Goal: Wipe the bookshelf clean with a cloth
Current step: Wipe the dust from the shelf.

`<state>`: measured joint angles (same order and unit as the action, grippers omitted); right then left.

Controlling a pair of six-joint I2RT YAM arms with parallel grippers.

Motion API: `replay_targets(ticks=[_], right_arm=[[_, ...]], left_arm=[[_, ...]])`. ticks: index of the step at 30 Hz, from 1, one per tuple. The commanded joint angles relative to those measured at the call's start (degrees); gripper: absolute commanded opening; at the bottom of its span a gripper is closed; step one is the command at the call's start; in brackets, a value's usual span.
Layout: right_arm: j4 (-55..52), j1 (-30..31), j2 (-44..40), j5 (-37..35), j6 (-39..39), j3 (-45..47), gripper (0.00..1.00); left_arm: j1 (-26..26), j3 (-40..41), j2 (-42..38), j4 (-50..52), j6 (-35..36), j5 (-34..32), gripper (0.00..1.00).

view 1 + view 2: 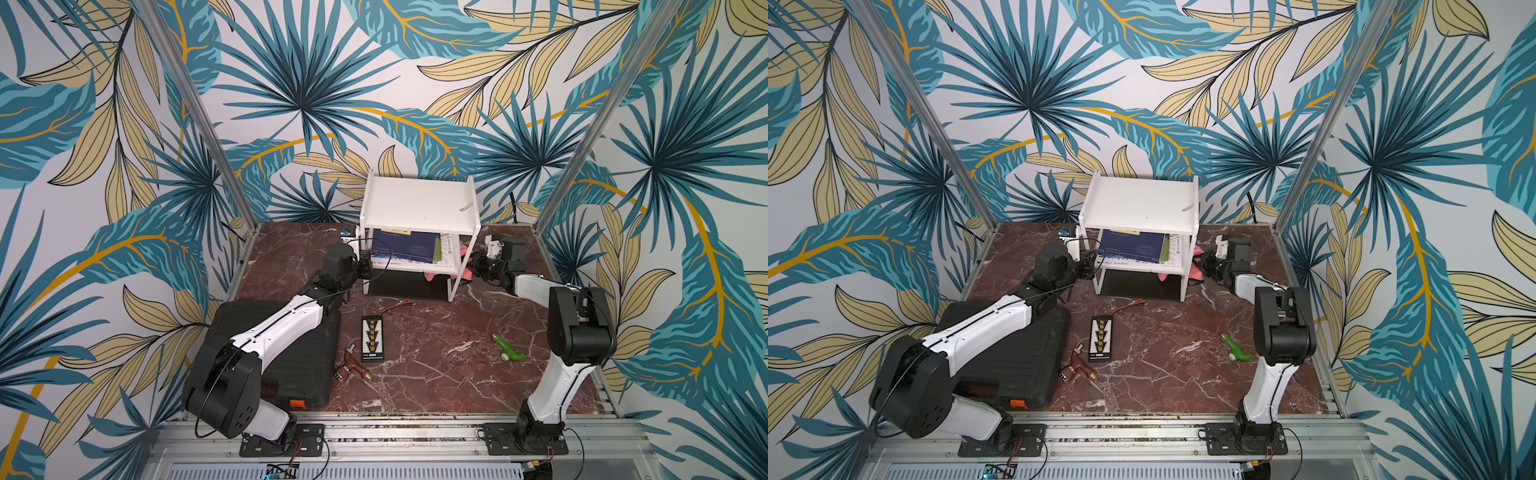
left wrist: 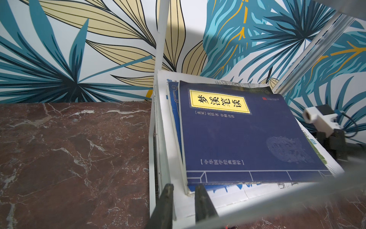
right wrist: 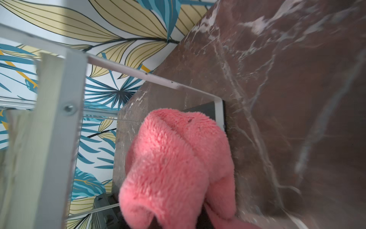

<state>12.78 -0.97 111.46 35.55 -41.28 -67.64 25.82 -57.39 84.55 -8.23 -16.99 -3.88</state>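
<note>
The white two-tier bookshelf (image 1: pixel 415 203) (image 1: pixel 1138 203) stands at the back of the marble table. A blue book (image 2: pixel 247 138) and papers lie on its lower tier. My left gripper (image 1: pixel 366 266) (image 2: pixel 184 190) is at the shelf's left side, with its jaws narrowly closed on the lower tier's white edge (image 2: pixel 152 148). My right gripper (image 1: pixel 473 264) (image 1: pixel 1204 266) is at the shelf's right side, shut on the pink fuzzy cloth (image 3: pixel 174 158). The cloth (image 1: pixel 465 255) is bunched against the right leg (image 3: pixel 57 119) and hides the fingers. A pink fold (image 1: pixel 430 276) hangs below the lower tier.
A black ribbed case (image 1: pixel 282 353) lies under the left arm. A black connector strip (image 1: pixel 372 338), a red wire (image 1: pixel 395 307), a brown fitting (image 1: pixel 349 365) and a green toy (image 1: pixel 509 349) lie in front of the shelf. A small scrap (image 1: pixel 466 205) sits on the top board.
</note>
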Motion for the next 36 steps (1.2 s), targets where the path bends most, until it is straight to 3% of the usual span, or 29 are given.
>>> replay_targets(ticks=[1, 5, 7, 11, 13, 16, 20, 23, 27, 29, 33, 36], right_arm=[[-11.6, 1.0, 1.4, 4.8, 6.5, -0.8, 0.00], [-11.6, 1.0, -4.9, 2.2, 11.9, 8.3, 0.00], [-10.0, 0.9, -2.7, 1.9, 10.5, 4.9, 0.00], [-2.2, 1.2, 8.3, 2.3, -3.3, -7.4, 0.00], [-0.4, 2.5, 9.6, 2.2, -5.6, -10.1, 0.00], [-5.4, 5.3, 5.1, 3.7, 2.1, -6.2, 0.00], [-3.2, 5.4, 3.3, 8.9, 4.4, 1.5, 0.00], [-8.1, 4.5, 7.3, 5.9, 4.6, -6.4, 0.00], [-19.7, 4.4, 14.3, 0.1, 4.3, -25.6, 0.00], [-19.4, 4.6, 13.5, -2.3, 3.9, -24.3, 0.00], [-12.4, 5.9, 9.9, -2.4, 6.2, -11.5, 0.00], [-17.9, 4.0, 10.4, -3.4, 7.3, -16.5, 0.00]], left_arm=[[0.1, 0.4, 0.0, 3.6, 7.2, -1.7, 0.00], [0.1, 1.0, 0.2, 3.0, 7.6, -1.9, 0.00], [0.1, 1.4, 0.8, 2.1, 7.5, -0.6, 0.00], [0.1, 0.1, 2.8, 2.6, 6.3, 1.3, 0.00], [0.1, 0.3, 3.2, 2.4, 5.2, 1.0, 0.00], [0.1, 2.0, 2.8, 0.0, 3.9, 0.6, 0.00], [0.1, 2.7, 2.8, -0.1, 3.8, 0.3, 0.00], [0.1, 2.7, 3.7, -0.3, 3.5, 0.8, 0.00], [0.1, 3.5, 3.5, -1.3, 2.7, 0.8, 0.00], [0.1, 3.3, 3.5, -1.5, 2.9, 0.5, 0.00], [0.1, 2.8, 3.6, -0.5, 3.3, 0.9, 0.00], [0.2, 2.5, 3.5, 0.1, 2.9, 0.8, 0.00]])
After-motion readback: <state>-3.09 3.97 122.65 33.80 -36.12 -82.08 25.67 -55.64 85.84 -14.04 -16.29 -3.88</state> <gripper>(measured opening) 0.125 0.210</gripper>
